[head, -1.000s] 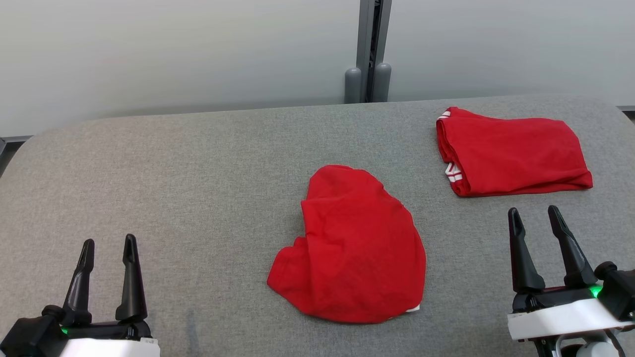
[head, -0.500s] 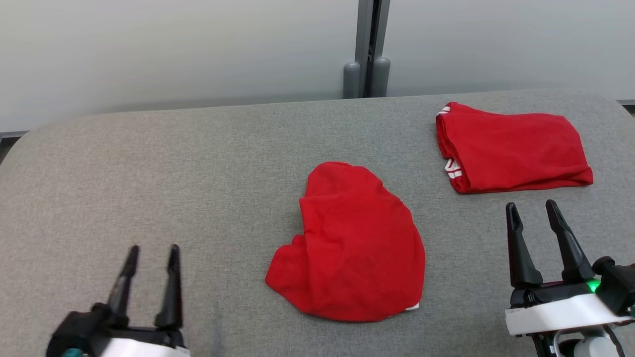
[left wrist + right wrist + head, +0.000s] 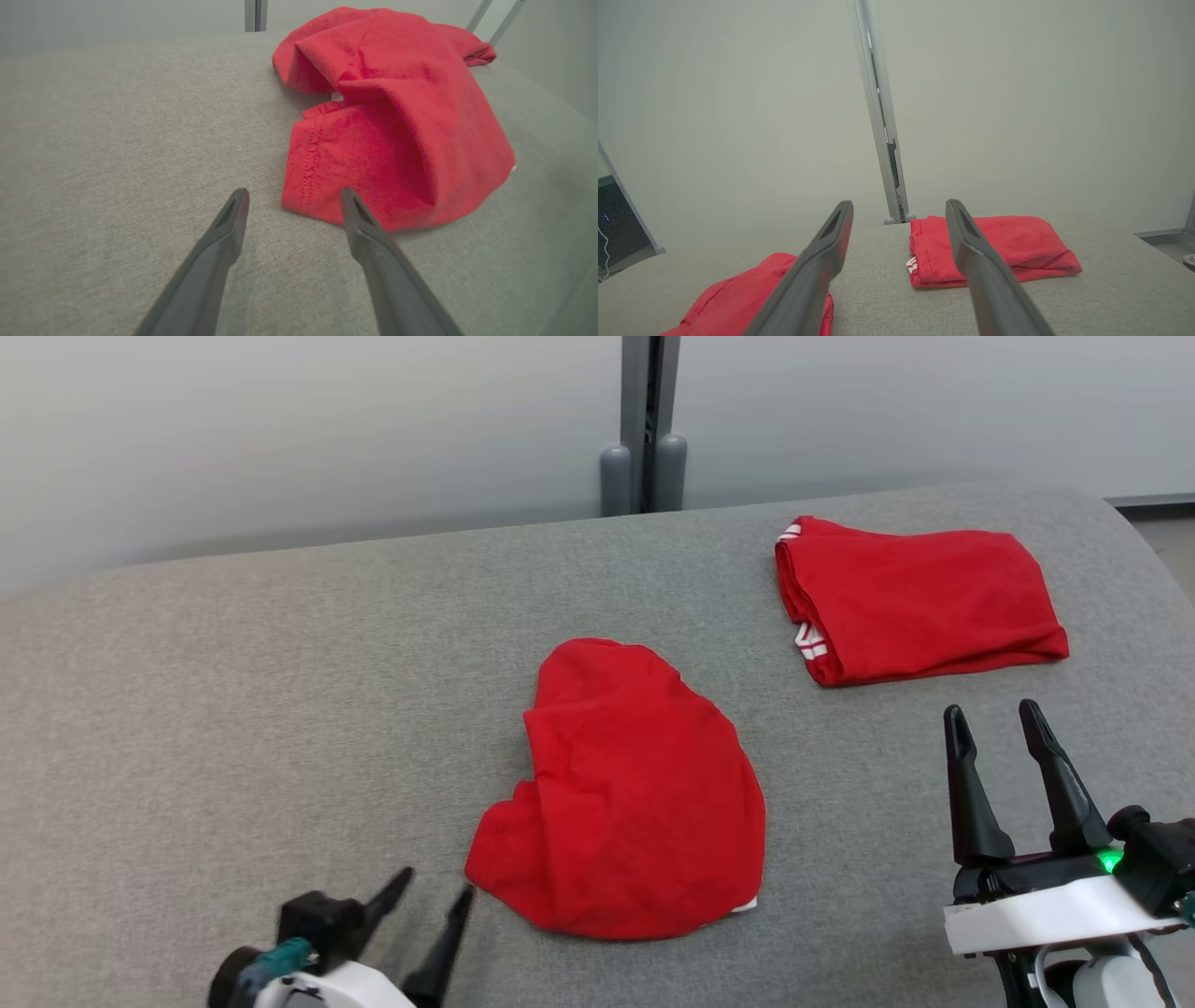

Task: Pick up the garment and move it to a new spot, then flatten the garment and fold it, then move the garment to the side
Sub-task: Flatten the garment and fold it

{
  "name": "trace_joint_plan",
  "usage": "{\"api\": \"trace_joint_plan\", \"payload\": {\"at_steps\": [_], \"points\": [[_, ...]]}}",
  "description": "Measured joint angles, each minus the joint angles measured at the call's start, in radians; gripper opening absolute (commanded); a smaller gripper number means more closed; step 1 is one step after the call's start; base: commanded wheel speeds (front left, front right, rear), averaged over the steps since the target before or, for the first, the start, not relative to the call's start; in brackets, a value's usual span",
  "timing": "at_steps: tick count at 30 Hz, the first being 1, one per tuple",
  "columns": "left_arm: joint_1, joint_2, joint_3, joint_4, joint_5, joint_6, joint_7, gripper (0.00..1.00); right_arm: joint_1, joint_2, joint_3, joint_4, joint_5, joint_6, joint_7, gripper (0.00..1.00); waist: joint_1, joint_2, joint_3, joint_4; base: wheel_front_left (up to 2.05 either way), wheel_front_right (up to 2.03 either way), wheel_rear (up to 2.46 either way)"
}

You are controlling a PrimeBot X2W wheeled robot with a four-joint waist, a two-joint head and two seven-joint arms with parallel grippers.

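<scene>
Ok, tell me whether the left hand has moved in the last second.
Yes. The left hand swung rightward across the table, up to the crumpled garment's near-left corner.

In my head view the left gripper (image 3: 435, 883) is cut off below its wrist by the bottom edge, and the body of the right gripper (image 3: 990, 711) runs off the lower right corner. White marks (image 3: 810, 642) on the folded red garment (image 3: 920, 597) are too small for me to read. In my right wrist view the fingers (image 3: 985, 280) hide part of it, and the bottom edge cuts the crumpled red garment (image 3: 733, 303). A white scrap (image 3: 336, 96) lies mostly hidden in its folds.
</scene>
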Motion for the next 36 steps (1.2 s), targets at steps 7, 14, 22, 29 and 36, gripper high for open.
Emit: {"api": "trace_joint_plan", "payload": {"at_steps": [7,14,22,29,36], "points": [[-0.046,0.097,-0.254,-0.025,-0.092,0.0,0.068,1.0,-0.014,0.002,-0.005,-0.004,0.0,0.0,0.0,1.0,0.0,0.0,0.026,-0.037,0.0,0.0,0.0],[-0.126,0.174,-0.386,-0.054,-0.146,0.0,0.106,1.0,-0.02,0.006,-0.005,-0.009,0.0,0.0,0.0,1.0,0.0,0.0,0.057,-0.066,0.0,0.0,0.0],[-0.203,0.192,-0.466,-0.046,-0.172,0.0,0.103,0.42,-0.038,0.009,-0.002,-0.011,0.0,0.0,0.0,1.0,0.0,0.0,0.088,-0.086,0.0,0.0,0.0],[-0.217,0.212,-0.509,-0.051,-0.207,0.0,0.105,0.0,-0.038,0.01,-0.004,-0.007,0.0,0.0,0.0,1.0,0.0,0.0,0.087,-0.083,0.0,0.0,0.0],[-0.222,0.264,-0.56,-0.174,-0.29,0.0,0.217,0.0,-0.037,0.012,0.002,0.002,0.001,0.0,0.0,1.0,0.0,0.0,0.067,-0.062,0.0,0.0,0.0]]}}
